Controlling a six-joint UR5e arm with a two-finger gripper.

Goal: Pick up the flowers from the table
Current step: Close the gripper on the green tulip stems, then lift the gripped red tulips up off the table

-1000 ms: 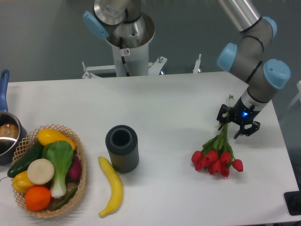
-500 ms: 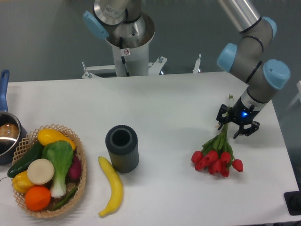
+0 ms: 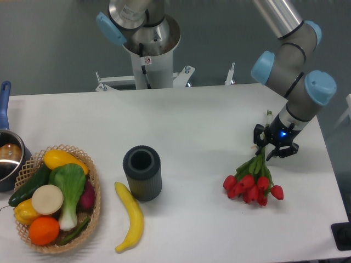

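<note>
Gripping the green stems, the tool [image 3: 276, 147] holds the flowers [image 3: 253, 183], whose red buds lie on the worktop [image 3: 197, 120], well right of the dark cylinder [image 3: 142, 172].

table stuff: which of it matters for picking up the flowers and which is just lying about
Job: flowers, pincer around their stems, table.

Lying about: basket of vegetables, banana, dark ribbed cylinder, pot.
</note>
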